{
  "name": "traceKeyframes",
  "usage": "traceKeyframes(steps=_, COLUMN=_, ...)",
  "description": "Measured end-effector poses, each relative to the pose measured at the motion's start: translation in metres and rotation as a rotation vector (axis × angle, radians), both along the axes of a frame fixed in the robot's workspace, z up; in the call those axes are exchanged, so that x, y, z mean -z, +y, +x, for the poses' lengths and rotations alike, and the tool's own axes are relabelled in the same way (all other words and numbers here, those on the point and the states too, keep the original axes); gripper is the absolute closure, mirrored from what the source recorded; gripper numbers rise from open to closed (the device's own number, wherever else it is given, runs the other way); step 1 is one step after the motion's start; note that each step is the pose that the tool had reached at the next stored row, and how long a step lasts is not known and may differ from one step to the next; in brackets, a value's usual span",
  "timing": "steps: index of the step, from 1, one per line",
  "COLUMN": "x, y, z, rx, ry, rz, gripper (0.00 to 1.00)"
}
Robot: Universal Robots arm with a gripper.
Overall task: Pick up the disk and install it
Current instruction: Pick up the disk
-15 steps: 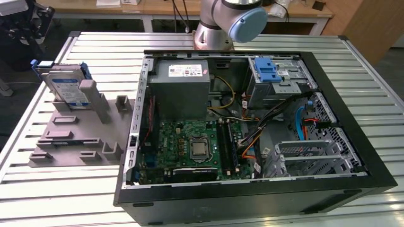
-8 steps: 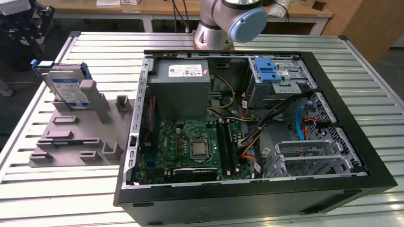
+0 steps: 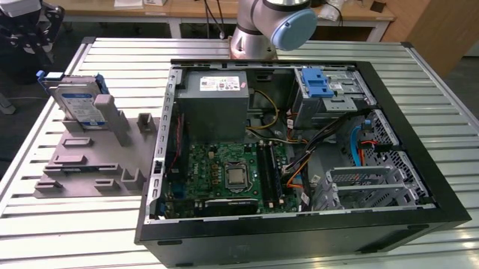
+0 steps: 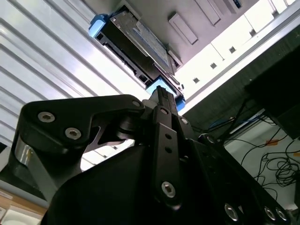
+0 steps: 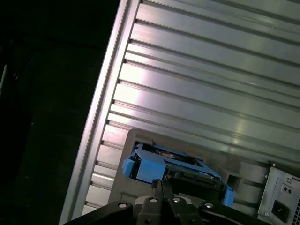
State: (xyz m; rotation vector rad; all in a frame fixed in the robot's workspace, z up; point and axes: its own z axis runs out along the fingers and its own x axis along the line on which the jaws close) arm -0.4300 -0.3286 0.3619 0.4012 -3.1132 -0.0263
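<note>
While the hand [image 5: 159, 183] hangs over the disk [image 3: 78, 103] without touching it, I take the step in hand to be lining up for the pick. In both wrist views the fingers [image 4: 161, 101] look pressed together, with nothing held between them. The disk stands on edge in a grey holder [image 3: 90, 162] on the worktop [image 3: 134, 56]. It sits at the exterior view's left of the open computer case [image 3: 299, 238], toward the far end of the holder, with blue plastic at its top. To do this well, I judge that I must spread the fingers wider than the disk is thick before coming down, or the tips would strike that blue plastic. I would square the hand so it closes on the two flat faces, not on the thin rails, which could flex. I would centre it along the disk's length so the disk does not swing when lifted. I would also come down straight, since a post of the holder stands just beside the disk.
</note>
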Motion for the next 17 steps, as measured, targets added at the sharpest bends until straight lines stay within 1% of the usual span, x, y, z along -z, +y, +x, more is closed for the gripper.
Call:
traceKeyframes(steps=5, x=0.0002, y=-0.0026, z=-0.0003, rx=-0.033, ry=0.0001, rz=-0.0001, gripper=0.88)
traceKeyframes(steps=7, x=0.0003, y=-0.0027, z=-0.0004, rx=-0.052, ry=0.0003, rz=-0.0002, gripper=0.88)
traceKeyframes(steps=17, x=0.0015, y=-0.0029, z=-0.0007, rx=-0.190, ry=0.0002, rz=-0.0001, gripper=0.88)
